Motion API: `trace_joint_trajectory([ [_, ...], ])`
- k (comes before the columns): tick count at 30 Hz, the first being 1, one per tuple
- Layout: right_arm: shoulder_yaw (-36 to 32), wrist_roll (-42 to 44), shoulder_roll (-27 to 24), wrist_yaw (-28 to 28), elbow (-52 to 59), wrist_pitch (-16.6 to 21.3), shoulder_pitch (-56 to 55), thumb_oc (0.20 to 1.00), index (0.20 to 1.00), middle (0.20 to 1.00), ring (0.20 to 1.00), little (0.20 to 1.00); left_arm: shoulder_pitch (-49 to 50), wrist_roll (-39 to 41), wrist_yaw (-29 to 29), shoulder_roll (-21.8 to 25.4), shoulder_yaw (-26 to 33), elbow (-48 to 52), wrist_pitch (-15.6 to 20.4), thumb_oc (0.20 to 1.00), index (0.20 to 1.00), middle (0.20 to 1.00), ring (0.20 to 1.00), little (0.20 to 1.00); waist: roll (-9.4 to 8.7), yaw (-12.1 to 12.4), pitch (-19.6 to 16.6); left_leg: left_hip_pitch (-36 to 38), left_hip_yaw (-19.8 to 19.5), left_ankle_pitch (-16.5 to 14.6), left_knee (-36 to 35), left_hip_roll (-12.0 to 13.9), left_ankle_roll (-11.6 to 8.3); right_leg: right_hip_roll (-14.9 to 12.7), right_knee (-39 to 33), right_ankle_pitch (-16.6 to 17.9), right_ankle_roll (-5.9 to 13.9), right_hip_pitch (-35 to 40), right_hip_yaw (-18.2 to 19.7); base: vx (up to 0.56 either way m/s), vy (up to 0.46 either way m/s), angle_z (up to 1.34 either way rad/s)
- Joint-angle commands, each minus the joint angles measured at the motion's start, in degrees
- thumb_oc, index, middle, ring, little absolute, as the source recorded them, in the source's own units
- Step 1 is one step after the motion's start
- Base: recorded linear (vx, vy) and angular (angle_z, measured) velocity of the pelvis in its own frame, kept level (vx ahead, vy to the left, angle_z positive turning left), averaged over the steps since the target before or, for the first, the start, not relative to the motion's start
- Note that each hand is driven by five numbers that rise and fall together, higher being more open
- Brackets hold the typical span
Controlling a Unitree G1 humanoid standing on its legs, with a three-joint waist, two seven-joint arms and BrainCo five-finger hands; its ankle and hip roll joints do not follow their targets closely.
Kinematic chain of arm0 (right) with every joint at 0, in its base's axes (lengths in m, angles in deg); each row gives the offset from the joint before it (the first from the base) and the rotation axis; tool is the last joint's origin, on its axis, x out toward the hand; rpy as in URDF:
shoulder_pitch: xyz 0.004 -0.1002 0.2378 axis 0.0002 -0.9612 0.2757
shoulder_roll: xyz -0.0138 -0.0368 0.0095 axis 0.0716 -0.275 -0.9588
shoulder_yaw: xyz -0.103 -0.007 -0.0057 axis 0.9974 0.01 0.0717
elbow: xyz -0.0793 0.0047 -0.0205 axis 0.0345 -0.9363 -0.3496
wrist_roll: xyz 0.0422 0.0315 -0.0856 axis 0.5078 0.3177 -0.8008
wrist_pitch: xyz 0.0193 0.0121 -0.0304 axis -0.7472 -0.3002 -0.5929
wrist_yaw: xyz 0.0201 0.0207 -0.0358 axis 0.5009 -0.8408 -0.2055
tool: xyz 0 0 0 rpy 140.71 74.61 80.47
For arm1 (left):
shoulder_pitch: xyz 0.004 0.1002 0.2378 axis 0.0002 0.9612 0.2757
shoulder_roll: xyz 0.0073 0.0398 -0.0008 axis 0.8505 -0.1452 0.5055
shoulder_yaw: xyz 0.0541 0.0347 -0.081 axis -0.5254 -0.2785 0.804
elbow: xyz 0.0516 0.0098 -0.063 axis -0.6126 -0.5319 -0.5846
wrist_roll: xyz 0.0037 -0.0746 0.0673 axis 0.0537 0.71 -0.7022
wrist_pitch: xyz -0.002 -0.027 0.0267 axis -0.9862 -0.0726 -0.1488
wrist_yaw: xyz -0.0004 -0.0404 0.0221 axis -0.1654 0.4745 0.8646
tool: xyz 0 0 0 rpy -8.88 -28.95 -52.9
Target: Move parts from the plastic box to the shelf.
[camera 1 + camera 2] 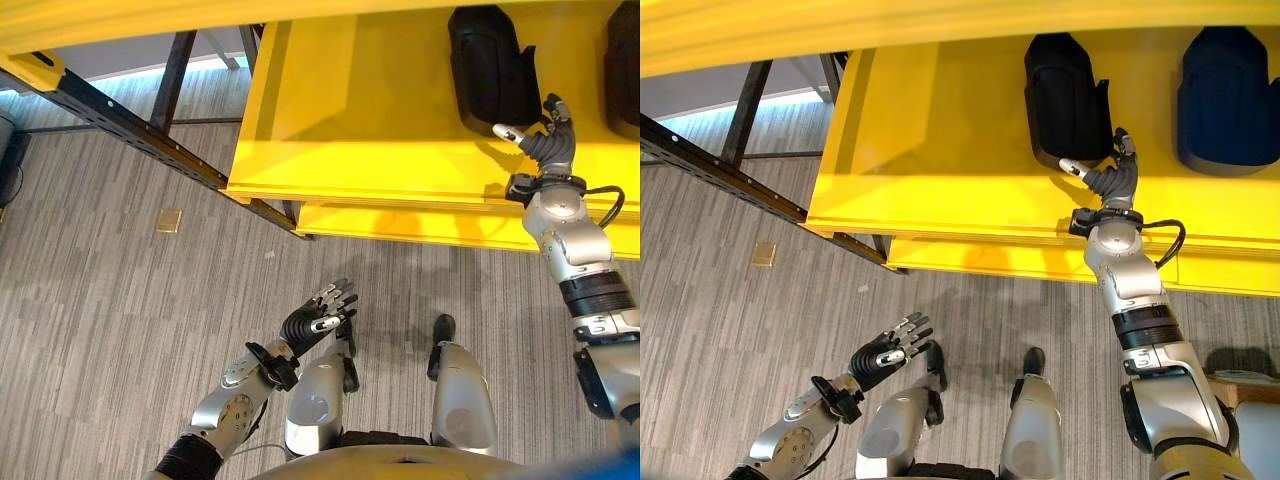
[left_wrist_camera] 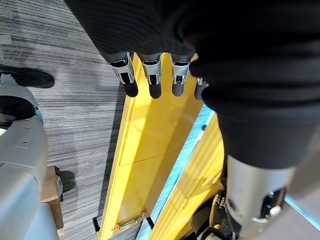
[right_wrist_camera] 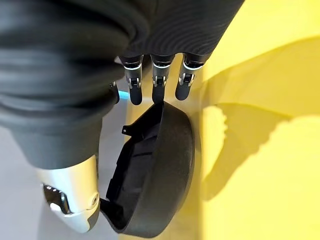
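Right eye view has the right hand reached up onto the yellow shelf, at the near end of a black part that lies on the shelf board toward its right half. Its fingers are straight and relaxed, grasping nothing. In the right wrist view the dark fingertips sit at the rim of the black part, a curved shell with a hollow inside; whether they touch it I cannot tell. A second, dark blue part lies further right on the same board, well apart from the first. The left hand hangs low over the grey striped floor, in front of the shelf's front edge, fingers spread and loose, empty. A small tan square lies on the floor to the left.
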Motion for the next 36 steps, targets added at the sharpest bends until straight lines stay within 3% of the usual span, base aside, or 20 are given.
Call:
trace_joint_trajectory([
  [1,-1.56,4.76,0.78,1.31,-2.27,1.4,4.69,1.0,1.0,1.0,1.0,1.0,1.21,1.33,-2.58,2.54,-0.79,2.45,2.51,1.0,1.0,1.0,1.0,1.0,-2.38,2.06,0.34,-0.64,-6.9,-4.29,4.3,1.1,-0.68,0.42,-0.49,-1.2,-0.51,3.29,0.86,0.01,-0.02,0.05],
  [11,-2.44,8.16,-0.82,3.63,-9.67,2.41,7.97,1.0,1.0,1.0,1.0,1.0,0.8,1.69,-2.93,3.41,-1.15,2.2,2.52,1.0,1.0,1.0,1.0,1.0,-2.09,2.51,0.71,-1.11,-7.06,-4.38,4.62,0.99,-0.75,0.2,0.4,-1.56,-0.47,2.68,0.92,0.0,-0.002,0.0],
  [19,-2.31,3.33,-1.02,2.05,-8.41,5.22,7.19,1.0,1.0,1.0,1.0,1.0,1.04,2.0,-2.2,3.33,-1.4,2.64,3.04,1.0,1.0,1.0,1.0,1.0,-2.26,2.17,0.68,-1.22,-6.94,-4.46,4.79,1.1,-0.71,0.32,0.62,-1.55,-0.41,2.42,1.18,0.0,0.0,0.0],
  [21,-2.45,-0.02,-1.07,-0.76,-6.75,6.31,6.89,1.0,1.0,1.0,1.0,1.0,1.03,2.09,-2.21,3.21,-1.27,2.56,3.17,1.0,1.0,1.0,1.0,1.0,-2.28,1.93,0.67,-1.22,-6.79,-4.42,4.72,1.14,-0.71,0.37,0.52,-1.44,-0.36,2.34,1.31,0.0,0.0,0.0],
  [24,-3.82,-8.79,-1.55,-11.04,-4.11,9.13,6.08,1.0,1.0,1.0,1.0,1.0,1.13,2.09,-1.06,2.63,-1.91,3.22,3.49,1.0,1.0,1.0,1.0,1.0,-2.19,1.45,0.53,-1.17,-6.53,-4.53,4.58,1.11,-0.57,0.49,0.14,-1.25,-0.32,2.28,1.51,-0.01,0.021,-0.02],
  [33,-6.48,-22.62,-1.9,-21.07,2.17,13.27,4.79,1.0,1.0,1.0,1.0,1.0,0.67,3.4,-0.94,1.12,-3.44,1.71,6.15,1.0,1.0,1.0,1.0,1.0,-1.24,0.34,0.4,-0.97,-6.17,-4.68,3.88,0.45,-0.36,0.62,-0.99,-0.97,-0.29,2.25,2.13,-0.02,0.05,-0.02],
  [36,-6.62,-26.65,-1.68,-21.55,5.25,15.14,3.73,1.0,1.0,1.0,1.0,1.0,0.93,3.5,-1.37,0.8,-3.26,1.33,6.65,1.0,1.0,1.0,1.0,1.0,-1.14,0.0,0.17,-0.68,-6.01,-4.65,3.59,0.36,-0.37,0.64,-1.36,-0.83,-0.2,2.37,2.32,-0.02,0.069,-0.01],
])
